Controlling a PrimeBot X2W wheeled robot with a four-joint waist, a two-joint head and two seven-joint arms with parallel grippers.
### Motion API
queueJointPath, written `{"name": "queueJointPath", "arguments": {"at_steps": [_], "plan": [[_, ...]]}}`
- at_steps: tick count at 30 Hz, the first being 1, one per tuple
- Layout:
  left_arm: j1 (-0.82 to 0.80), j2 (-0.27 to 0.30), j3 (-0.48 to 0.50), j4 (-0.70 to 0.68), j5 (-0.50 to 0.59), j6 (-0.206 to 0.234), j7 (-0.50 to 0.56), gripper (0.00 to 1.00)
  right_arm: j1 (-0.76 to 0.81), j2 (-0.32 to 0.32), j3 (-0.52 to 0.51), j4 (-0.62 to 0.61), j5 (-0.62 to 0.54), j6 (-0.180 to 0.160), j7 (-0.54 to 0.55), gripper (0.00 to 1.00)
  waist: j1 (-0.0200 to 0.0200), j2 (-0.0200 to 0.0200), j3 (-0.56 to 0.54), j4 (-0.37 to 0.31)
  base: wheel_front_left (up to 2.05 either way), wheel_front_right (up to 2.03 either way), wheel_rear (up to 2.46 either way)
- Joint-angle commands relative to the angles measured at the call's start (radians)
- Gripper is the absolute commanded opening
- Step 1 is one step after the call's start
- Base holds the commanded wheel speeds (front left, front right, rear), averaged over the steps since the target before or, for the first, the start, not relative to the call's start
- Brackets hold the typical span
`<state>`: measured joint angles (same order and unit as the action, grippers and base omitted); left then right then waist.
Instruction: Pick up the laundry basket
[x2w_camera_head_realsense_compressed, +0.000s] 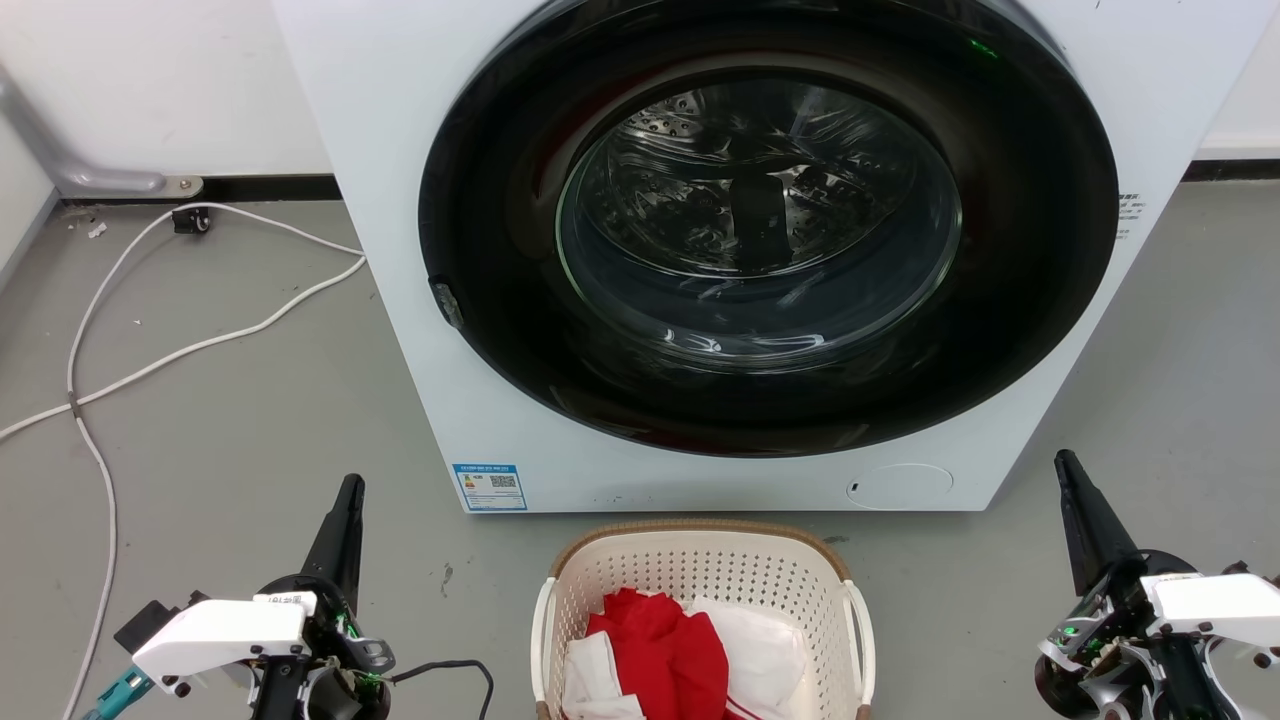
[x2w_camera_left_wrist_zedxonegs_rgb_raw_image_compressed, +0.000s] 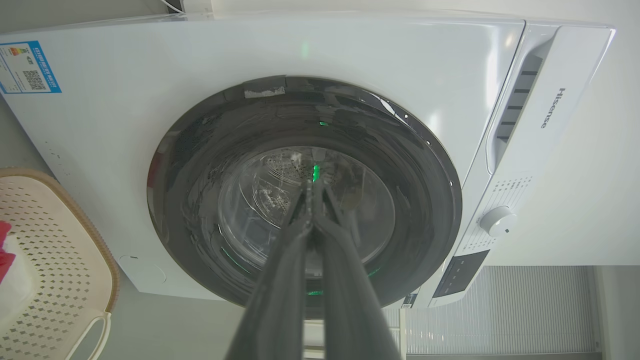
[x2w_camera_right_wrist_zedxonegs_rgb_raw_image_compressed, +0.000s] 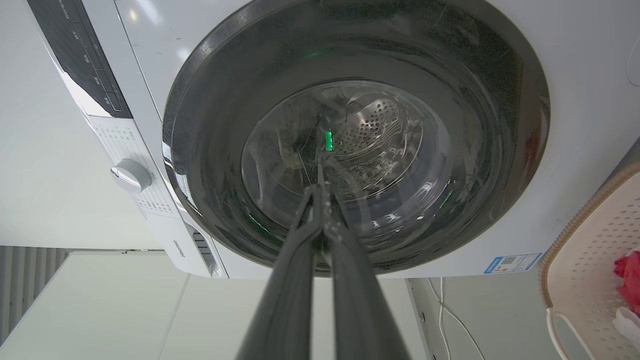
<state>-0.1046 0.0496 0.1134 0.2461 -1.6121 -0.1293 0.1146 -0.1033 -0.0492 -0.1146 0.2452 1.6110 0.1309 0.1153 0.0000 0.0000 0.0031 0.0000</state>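
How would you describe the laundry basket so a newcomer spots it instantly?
Find the big white washer with the round dark door. On the grey floor right in front of it sits the basket. It alone is cream perforated plastic with a brown woven rim, white loop handles, and red and white cloth inside.
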Motion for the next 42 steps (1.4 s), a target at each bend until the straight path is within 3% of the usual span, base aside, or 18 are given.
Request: {"name": "queueJointPath", "arguments": {"at_steps": [1, 31, 32, 42], "plan": [[-0.009, 0.001, 0.003, 0.001, -0.002, -0.005, 0.003, 0.00, -0.011, -0.002, -0.001, 0.000, 0.002, 0.000, 0.002, 0.00, 0.0000, 0.0000, 0.000, 0.000, 0.00, 0.00, 0.00], [-0.009, 0.001, 0.002, 0.000, -0.002, -0.005, 0.002, 0.00, -0.011, -0.002, -0.001, 0.000, 0.002, 0.000, 0.002, 0.00, 0.0000, 0.0000, 0.000, 0.000, 0.00, 0.00, 0.00], [0.000, 0.000, 0.000, 0.001, 0.000, 0.000, 0.000, 1.00, 0.000, 0.000, 0.000, 0.001, 0.000, 0.000, -0.001, 1.00, 0.0000, 0.0000, 0.000, 0.000, 0.00, 0.00, 0.00], [0.028, -0.004, -0.013, 0.008, 0.041, 0.001, -0.036, 1.00, 0.032, 0.003, 0.008, 0.017, -0.052, 0.000, -0.034, 1.00, 0.0001, 0.0000, 0.001, 0.000, 0.00, 0.00, 0.00]]}}
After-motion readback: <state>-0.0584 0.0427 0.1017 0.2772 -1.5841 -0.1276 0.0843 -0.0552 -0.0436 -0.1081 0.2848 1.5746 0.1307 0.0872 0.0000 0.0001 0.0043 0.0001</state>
